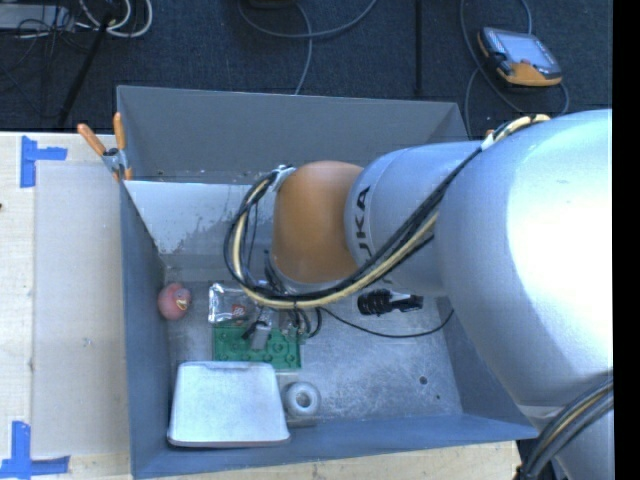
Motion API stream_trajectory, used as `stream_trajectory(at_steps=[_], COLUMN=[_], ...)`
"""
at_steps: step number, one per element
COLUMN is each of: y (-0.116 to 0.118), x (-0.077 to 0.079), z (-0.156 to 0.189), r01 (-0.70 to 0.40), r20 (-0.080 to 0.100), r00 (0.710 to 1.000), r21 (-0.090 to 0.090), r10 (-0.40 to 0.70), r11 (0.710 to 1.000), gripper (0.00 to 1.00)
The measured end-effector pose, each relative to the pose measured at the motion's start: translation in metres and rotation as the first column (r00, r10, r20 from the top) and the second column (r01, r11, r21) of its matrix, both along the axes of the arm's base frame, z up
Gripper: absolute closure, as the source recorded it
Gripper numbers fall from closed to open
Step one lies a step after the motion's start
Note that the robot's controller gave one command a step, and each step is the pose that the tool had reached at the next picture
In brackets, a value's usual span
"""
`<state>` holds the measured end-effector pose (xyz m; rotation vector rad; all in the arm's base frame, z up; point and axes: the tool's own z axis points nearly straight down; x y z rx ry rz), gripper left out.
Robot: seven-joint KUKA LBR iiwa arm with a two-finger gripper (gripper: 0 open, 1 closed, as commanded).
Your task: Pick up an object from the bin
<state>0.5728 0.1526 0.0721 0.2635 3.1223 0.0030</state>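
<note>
My gripper (262,326) reaches down from under the arm's orange cover, at the left middle of the bin. It hangs over the upper edge of a flat green plate (262,351) that lies on the bin floor. A crumpled shiny clear-and-silver piece (224,305) lies just left of the gripper, touching the green plate's top corner. Whether anything sits in the gripper is hidden by the cover and cables.
A small pink ball (174,300) rests by the left wall. A white flat tray-like square (226,403) fills the front left corner, with a grey ring (301,398) beside it. A small black thing (386,303) with a thin cord lies right of the arm.
</note>
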Motion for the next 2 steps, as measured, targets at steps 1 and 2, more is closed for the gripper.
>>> stream_trajectory(at_steps=[1,2], y=[-0.013,-0.018], x=[0.044,0.036], z=[0.118,0.182], r01=[-0.024,-0.365], r20=[0.002,-0.002], r00=[1.000,0.931], r21=[0.001,-0.002], r10=[0.024,0.365], r11=[1.000,0.931], gripper=[1.00,1.00])
